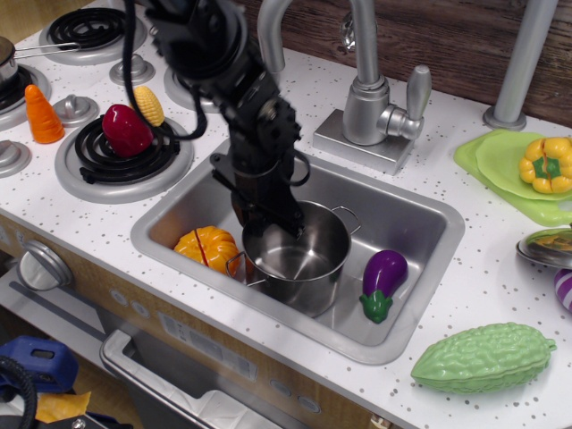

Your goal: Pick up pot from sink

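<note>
Gripper (273, 217) clamped narrow on the pot's (299, 259) back-left rim. Pot upright in the sink (407, 223), empty inside. Orange pumpkin (207, 248) just left of it, eggplant (382, 280) right, both in the basin.
</note>
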Action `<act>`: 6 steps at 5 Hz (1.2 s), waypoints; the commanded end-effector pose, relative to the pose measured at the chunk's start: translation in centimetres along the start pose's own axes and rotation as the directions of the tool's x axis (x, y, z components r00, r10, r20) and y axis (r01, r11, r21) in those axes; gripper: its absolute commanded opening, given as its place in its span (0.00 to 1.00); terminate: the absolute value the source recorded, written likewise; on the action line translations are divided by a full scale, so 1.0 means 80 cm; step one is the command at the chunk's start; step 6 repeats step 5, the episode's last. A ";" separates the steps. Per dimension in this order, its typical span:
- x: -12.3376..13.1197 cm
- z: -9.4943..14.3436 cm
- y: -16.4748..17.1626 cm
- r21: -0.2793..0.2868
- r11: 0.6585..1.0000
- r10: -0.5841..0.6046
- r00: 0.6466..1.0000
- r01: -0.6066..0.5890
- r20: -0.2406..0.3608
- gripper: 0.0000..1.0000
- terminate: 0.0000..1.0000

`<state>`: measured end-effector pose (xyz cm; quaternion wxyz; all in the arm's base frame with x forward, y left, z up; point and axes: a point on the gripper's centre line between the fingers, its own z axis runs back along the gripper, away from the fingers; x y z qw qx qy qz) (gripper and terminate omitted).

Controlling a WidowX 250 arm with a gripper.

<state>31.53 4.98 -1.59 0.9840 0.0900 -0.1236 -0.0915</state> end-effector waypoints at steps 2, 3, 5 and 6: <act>0.055 0.087 0.011 0.052 0.997 -0.051 0.994 0.056 -0.099 0.00 0.00; 0.069 0.110 0.015 0.065 0.989 -0.119 0.978 0.132 -0.169 0.00 0.00; 0.068 0.119 0.011 0.048 0.963 -0.257 0.954 0.267 -0.156 0.00 1.00; 0.068 0.119 0.011 0.048 0.963 -0.257 0.954 0.267 -0.156 0.00 1.00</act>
